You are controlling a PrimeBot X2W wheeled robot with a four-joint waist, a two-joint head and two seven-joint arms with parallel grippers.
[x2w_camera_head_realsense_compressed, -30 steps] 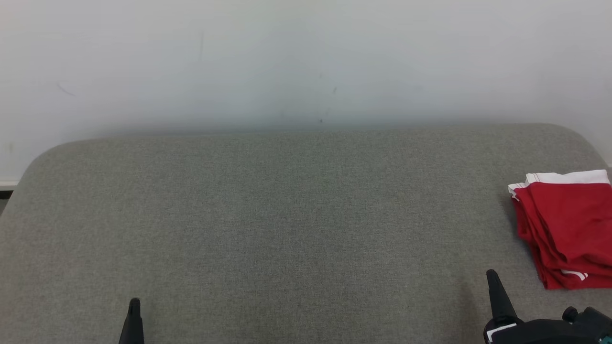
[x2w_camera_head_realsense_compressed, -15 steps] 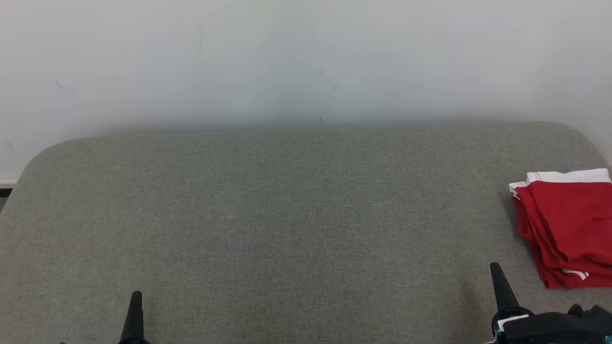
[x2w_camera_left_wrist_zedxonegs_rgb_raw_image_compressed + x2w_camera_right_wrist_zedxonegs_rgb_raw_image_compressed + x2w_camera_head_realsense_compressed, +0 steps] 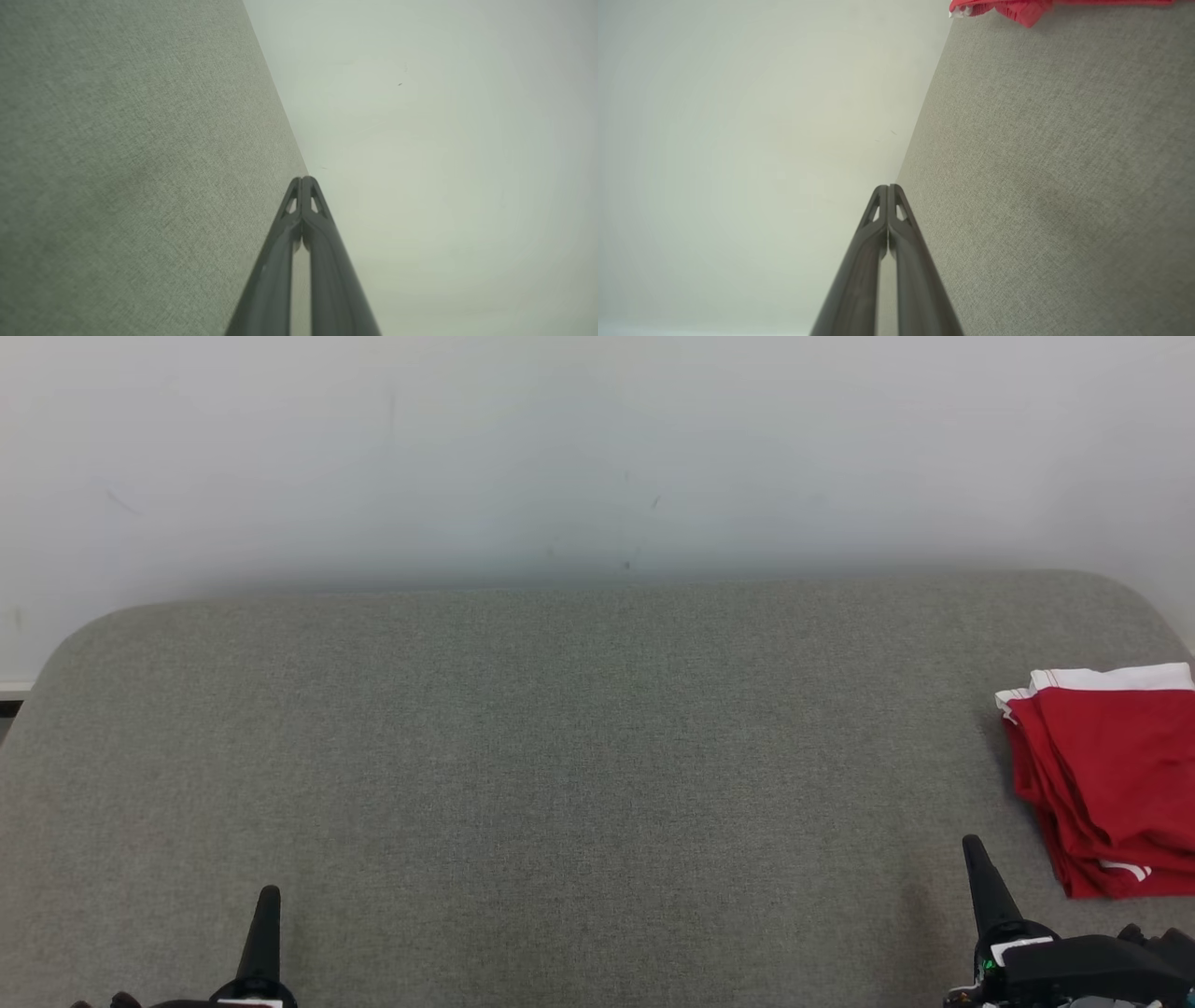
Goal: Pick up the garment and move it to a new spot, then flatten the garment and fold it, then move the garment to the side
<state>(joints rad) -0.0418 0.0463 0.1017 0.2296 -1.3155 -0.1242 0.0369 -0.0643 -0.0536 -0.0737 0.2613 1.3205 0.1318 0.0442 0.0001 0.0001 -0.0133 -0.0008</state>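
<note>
One folded red garment (image 3: 1111, 775) at right on one grey cushion (image 3: 560, 756); left gripper (image 3: 269, 893), right gripper (image 3: 972, 844), both empty, tips together.

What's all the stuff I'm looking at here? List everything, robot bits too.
Garment: one, red with a white band, folded, lying at the right edge of the grey surface.
Padded surface: one, grey fabric, rounded far corners, spanning the head view.
Wall: one, white with a few small marks, behind the surface.
Left gripper: one, dark, fingers shut together, lower left.
Right gripper: one, dark, fingers shut together, lower right, near the garment but apart from it.
</note>
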